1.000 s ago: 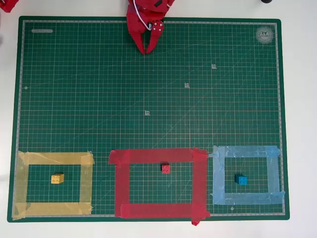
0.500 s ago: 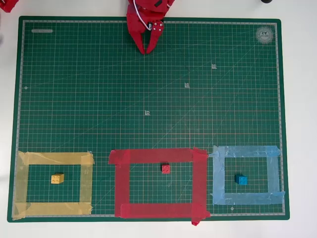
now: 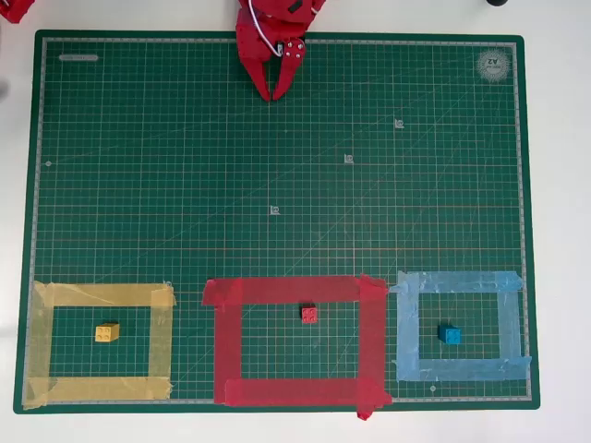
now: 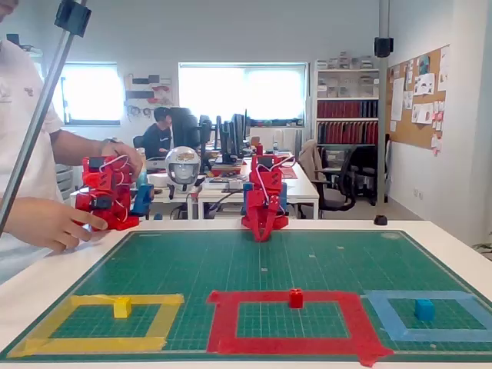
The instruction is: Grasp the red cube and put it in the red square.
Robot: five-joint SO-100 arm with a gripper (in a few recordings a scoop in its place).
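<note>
Green cutting mat [image 3: 277,166] fills your table. Your gripper [image 3: 274,92] sits at 12 o'clock, fingers pinched together on nothing. Your red cube [image 3: 309,315] rests inside the red square [image 3: 226,337], near its 12 o'clock strip.

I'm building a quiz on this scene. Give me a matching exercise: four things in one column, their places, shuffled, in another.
Things:
1. red cube
2. yellow cube
3. blue cube
4. gripper

Places in the overhead view:
A. inside the light blue tape frame
B. at the mat's top edge, fingers together
C. inside the red square, near its top strip
D. inside the yellow tape frame

Pairs: 1-C, 2-D, 3-A, 4-B
</note>
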